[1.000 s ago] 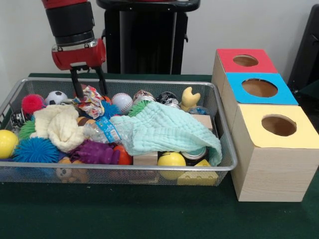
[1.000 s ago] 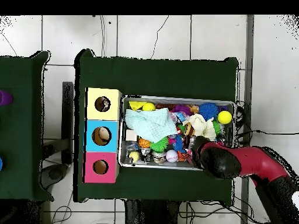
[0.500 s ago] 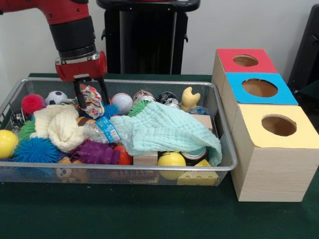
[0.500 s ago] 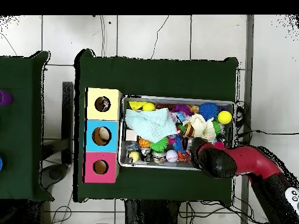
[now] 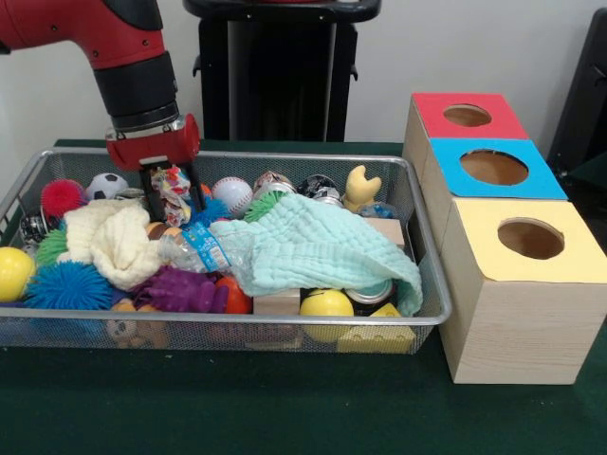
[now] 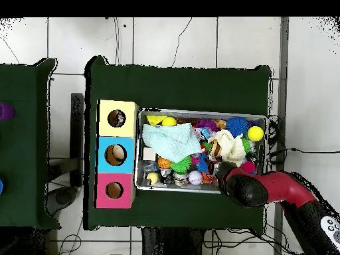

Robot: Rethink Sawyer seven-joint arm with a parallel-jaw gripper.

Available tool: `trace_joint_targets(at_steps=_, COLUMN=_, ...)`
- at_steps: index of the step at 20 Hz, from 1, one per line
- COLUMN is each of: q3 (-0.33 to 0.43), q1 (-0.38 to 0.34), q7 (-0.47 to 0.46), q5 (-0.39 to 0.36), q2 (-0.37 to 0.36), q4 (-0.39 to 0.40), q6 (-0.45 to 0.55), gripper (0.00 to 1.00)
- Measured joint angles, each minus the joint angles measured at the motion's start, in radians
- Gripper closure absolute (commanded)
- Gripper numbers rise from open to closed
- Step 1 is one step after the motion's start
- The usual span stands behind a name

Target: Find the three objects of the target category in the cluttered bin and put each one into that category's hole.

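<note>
No readable writing anywhere; the crushed bottle point(image 5: 194, 248) has a blue label, text too small to make out.

L to R in front view: yellow ball point(image 5: 13, 272) at the bin's point(image 5: 432, 318) left end, blue spiky ball point(image 5: 68, 285) beside it, pink spiky ball point(image 5: 63, 196) and soccer ball point(image 5: 106, 185) behind. Cream cloth point(image 5: 114, 242) next, purple spiky toy point(image 5: 180, 290) in front of it. Gripper point(image 5: 169, 186) hangs over the back-left part of the bin, jaws wide open around a crumpled plastic wrapper with a multicoloured print, lying between the black fingers on the clutter. Baseball point(image 5: 232, 194) right of it. Mint cloth point(image 5: 318, 246) drapes over the bin's middle & right; yellow ball no. 2 point(image 5: 326, 305) below its front edge, yellow claw-shaped toy point(image 5: 361, 187) at the back. Right of the bin, on the green desk point(image 5: 285, 408), 3 wood boxes in a row: yellow-top point(image 5: 526, 284) nearest, blue-top point(image 5: 493, 169), red-top point(image 5: 467, 116) farthest, each w/ a round hole.

Vs 0.5 s ago: gripper has come down a bit and shifted slightly left/back; wrapper sits on the pile. Arm tilted more. Overhead view: arm point(image 6: 265, 189) has swung lower, closer to the bin's robot-side rim. Everything else in the bin unchanged.
</note>
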Motion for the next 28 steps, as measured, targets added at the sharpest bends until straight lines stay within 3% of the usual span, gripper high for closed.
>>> trace_joint_targets(at_steps=8, q3=0.0, q1=-0.014, q7=0.0, q5=-0.041, q2=0.026, q4=0.0, q6=-0.002, gripper=0.0)
trace_joint_targets(at_steps=9, q3=0.0, q1=-0.014, q7=0.0, q5=-0.047, q2=0.027, q4=0.0, q6=-0.008, gripper=1.0)
trace_joint_targets(at_steps=22, q3=0.0, q1=-0.006, q7=0.0, q5=-0.081, q2=0.021, q4=0.0, q6=-0.047, gripper=1.0)
trace_joint_targets(at_steps=28, q3=0.0, q1=0.025, q7=0.0, q5=-0.077, q2=-0.017, q4=0.006, q6=-0.047, gripper=1.0)
